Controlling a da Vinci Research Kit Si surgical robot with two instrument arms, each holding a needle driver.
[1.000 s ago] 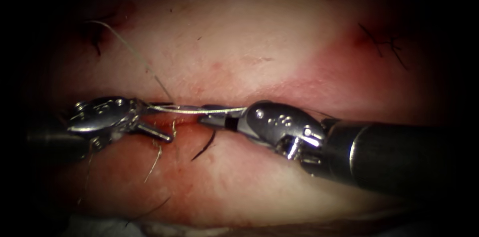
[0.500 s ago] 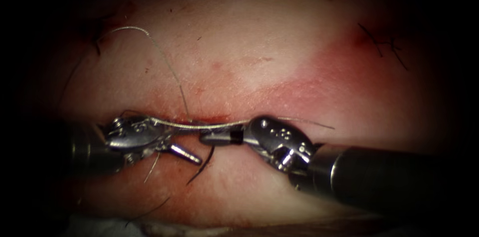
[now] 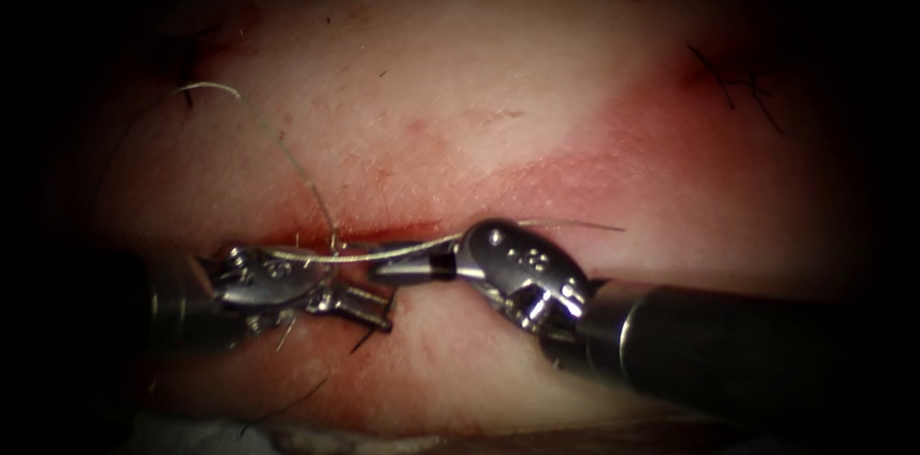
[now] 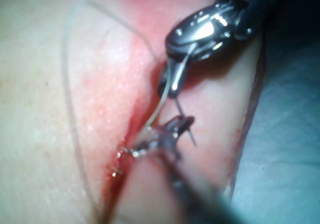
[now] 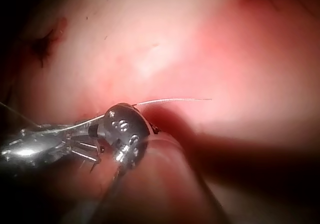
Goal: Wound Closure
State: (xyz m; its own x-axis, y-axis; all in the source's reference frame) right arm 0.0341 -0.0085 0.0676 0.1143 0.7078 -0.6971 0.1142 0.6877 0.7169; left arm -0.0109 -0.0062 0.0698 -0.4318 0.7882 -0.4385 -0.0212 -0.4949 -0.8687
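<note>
I kept the suture thread pinched in the left tool (image 3: 364, 307) at centre frame, steadying it while the right tool (image 3: 398, 269), clamped shut, held nothing I could make out.

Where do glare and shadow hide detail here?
Endoscope view: darkness at the rim hides the shaft of the left tool; glare on the right tool. Left wrist view: strong light on the tissue. Right wrist view: the shaft's shadow crosses the tissue. The suture thread spans both tools along the cut; grips unclear.
</note>
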